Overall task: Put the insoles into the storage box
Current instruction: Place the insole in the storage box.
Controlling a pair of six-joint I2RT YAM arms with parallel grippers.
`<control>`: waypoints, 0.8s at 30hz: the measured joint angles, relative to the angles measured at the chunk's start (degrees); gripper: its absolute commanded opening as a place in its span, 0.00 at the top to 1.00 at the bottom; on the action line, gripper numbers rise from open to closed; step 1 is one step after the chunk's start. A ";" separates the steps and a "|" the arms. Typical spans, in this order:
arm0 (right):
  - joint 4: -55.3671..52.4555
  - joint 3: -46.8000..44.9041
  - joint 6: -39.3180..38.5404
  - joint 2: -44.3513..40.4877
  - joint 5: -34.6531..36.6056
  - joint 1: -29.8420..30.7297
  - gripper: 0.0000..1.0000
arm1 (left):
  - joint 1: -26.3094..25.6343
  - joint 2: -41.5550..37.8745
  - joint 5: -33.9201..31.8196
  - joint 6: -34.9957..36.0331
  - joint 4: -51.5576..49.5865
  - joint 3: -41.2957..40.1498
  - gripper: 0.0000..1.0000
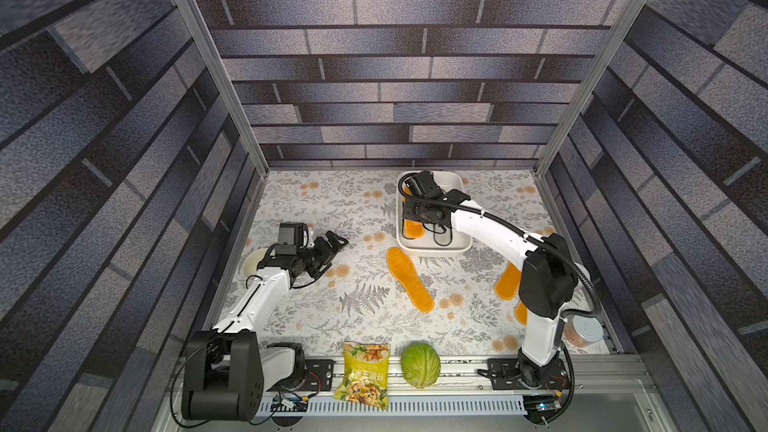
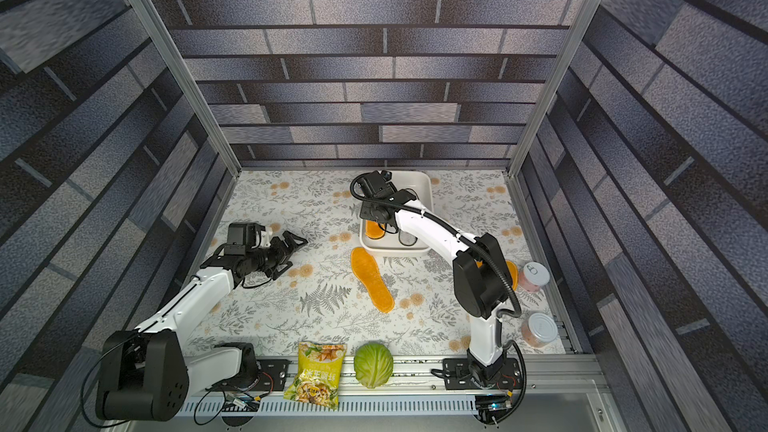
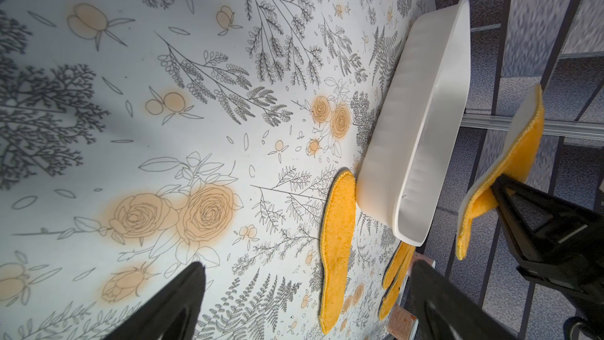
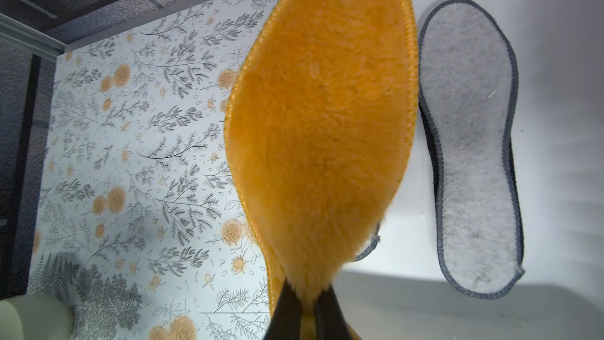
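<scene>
White plastic storage box [image 1: 436, 248] holds a grey insole [image 4: 470, 145] lying flat; a loose orange insole [image 1: 409, 280] lies just outside its near wall. Clamped around its middle in the right gripper [image 4: 309, 289], the held orange insole [image 4: 320, 109] hangs limp close to the box wall, so early release may drape it over the rim. The left gripper [image 1: 334, 247] stands spread and empty.

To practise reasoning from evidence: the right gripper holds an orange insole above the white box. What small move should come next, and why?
Probably lower the right gripper slightly and open it: it is shut on an orange insole hanging over the storage box, where a grey insole lies flat.
</scene>
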 measured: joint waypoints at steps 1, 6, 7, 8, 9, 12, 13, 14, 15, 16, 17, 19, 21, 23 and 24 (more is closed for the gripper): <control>-0.28 0.44 0.68 0.85 0.26 -0.07 1.00 | 0.00 0.33 0.13 0.00 0.04 0.00 0.00; -1.40 1.84 3.76 4.37 0.81 -1.07 1.00 | 0.00 1.73 0.72 0.02 0.17 0.28 0.00; -1.55 2.12 4.17 4.94 0.81 -1.27 1.00 | 0.00 1.92 0.83 0.02 0.20 0.42 0.00; -1.62 2.60 4.44 5.73 0.83 -1.57 1.00 | 0.00 2.21 0.92 0.02 0.33 0.55 0.00; -1.73 3.15 4.70 6.54 0.81 -1.90 1.00 | 0.00 2.45 0.98 0.02 0.39 0.66 0.00; -2.01 4.44 5.20 8.96 0.83 -2.91 1.00 | 0.00 3.17 1.11 0.02 0.94 0.76 0.00; -2.05 4.70 5.38 9.64 0.83 -3.15 1.00 | 0.00 3.32 1.11 0.02 1.01 0.74 0.00; -2.12 4.94 5.46 10.27 0.83 -3.43 1.00 | 0.00 3.48 1.14 0.02 1.11 0.74 0.00; -2.14 5.09 5.51 10.75 0.81 -3.67 1.00 | 0.00 3.56 1.16 0.02 1.16 0.76 0.00; -2.16 5.09 5.64 11.15 0.79 -3.89 1.00 | 0.00 3.58 1.29 0.02 1.16 0.76 0.00; -2.34 5.22 5.66 11.50 0.79 -4.11 1.00 | 0.00 3.58 1.33 0.02 1.18 0.76 0.00; -2.64 6.12 5.64 12.41 0.74 -4.48 1.00 | 0.00 3.58 1.53 0.02 1.18 0.76 0.00; -2.67 7.10 5.62 13.31 0.55 -4.68 1.00 | 0.00 3.58 1.75 0.02 1.18 0.76 0.00; -2.73 8.24 5.49 14.16 0.31 -4.83 1.00 | 0.02 3.58 1.86 0.02 1.18 0.76 0.00; -2.75 8.61 5.40 14.43 0.26 -4.83 1.00 | 0.00 3.58 1.92 0.02 1.18 0.76 0.00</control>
